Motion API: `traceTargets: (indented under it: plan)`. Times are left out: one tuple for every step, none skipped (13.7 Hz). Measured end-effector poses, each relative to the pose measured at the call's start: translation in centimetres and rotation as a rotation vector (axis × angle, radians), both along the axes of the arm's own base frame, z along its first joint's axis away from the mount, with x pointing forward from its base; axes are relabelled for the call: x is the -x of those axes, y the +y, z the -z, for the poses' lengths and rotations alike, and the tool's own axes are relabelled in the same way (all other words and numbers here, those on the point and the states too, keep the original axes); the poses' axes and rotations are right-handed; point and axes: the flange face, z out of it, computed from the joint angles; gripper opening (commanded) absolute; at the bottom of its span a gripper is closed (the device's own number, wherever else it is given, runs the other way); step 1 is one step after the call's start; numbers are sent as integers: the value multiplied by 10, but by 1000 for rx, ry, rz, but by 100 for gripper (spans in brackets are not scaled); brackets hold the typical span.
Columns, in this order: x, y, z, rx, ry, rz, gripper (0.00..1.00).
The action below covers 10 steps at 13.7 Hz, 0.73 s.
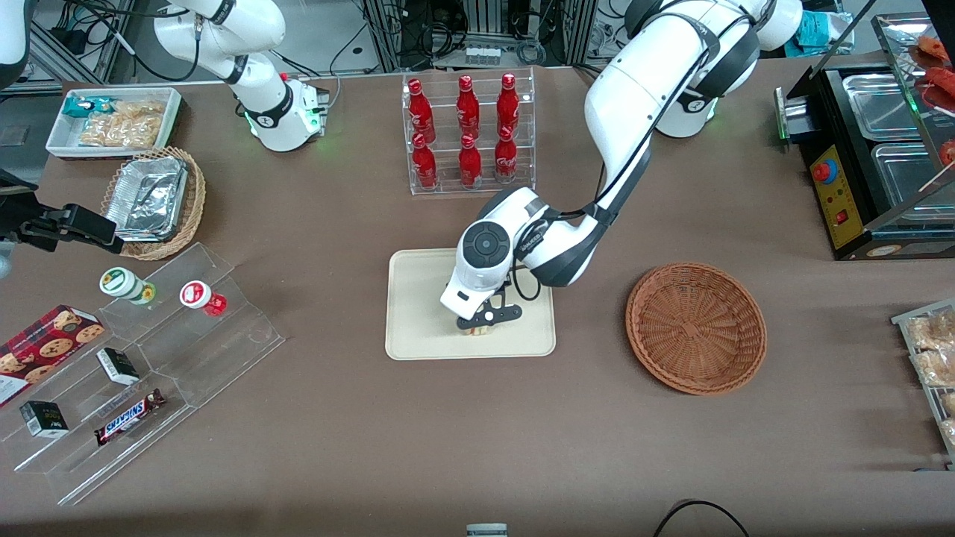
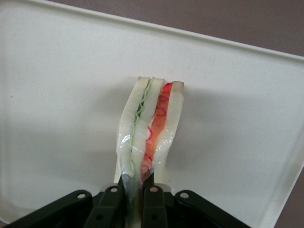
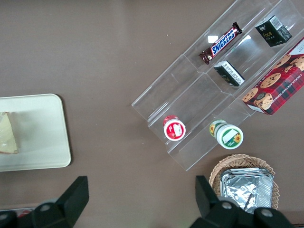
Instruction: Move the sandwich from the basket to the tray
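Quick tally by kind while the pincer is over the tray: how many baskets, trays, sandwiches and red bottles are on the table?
Wicker baskets: 2, the reddish-brown basket and a lighter one holding foil containers
Tray: 1
Sandwich: 1, on the tray, pincer shut on it
Red bottles: 6
Total: 10

On the brown counter [image 1: 336, 447], a clear rack of six red bottles [image 1: 468, 134] stands farther from the front camera than the tool [image 1: 477, 328]. Well off from the tool toward the parked arm's end, a stepped acrylic stand [image 1: 224, 350] holds a green-lidded cup [image 1: 123, 283], a red-lidded cup [image 1: 198, 295], a Snickers bar [image 1: 128, 418] and two small dark boxes [image 1: 118, 365], with a cookie box [image 1: 41, 347] beside it. A pale wicker basket of foil containers [image 1: 149, 198] and a white bin of snack packs [image 1: 116, 119] sit farther back at that end. Toward the working arm's end stands a black appliance with steel pans [image 1: 865, 149].
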Motion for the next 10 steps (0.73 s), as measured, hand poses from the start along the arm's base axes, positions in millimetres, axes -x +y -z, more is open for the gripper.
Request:
traceTargets:
  plan:
    - [0, 0, 4, 2, 0, -2, 83]
    - [-1, -1, 7, 11, -7, -4, 100]
    - [-2, -2, 7, 19, -15, -7, 100]
    - [-4, -2, 5, 24, -21, -8, 100]
    - [-7, -3, -2, 31, -31, -10, 100]
    - [-12, -2, -14, 37, -42, -14, 100]
    - [-16, 0, -32, 35, -46, -16, 100]
    - [-19, 4, -53, 28, -51, -16, 100]
    - [-20, 8, -79, 18, -61, -12, 100]
    - [-20, 14, -104, 1, -74, -10, 100]
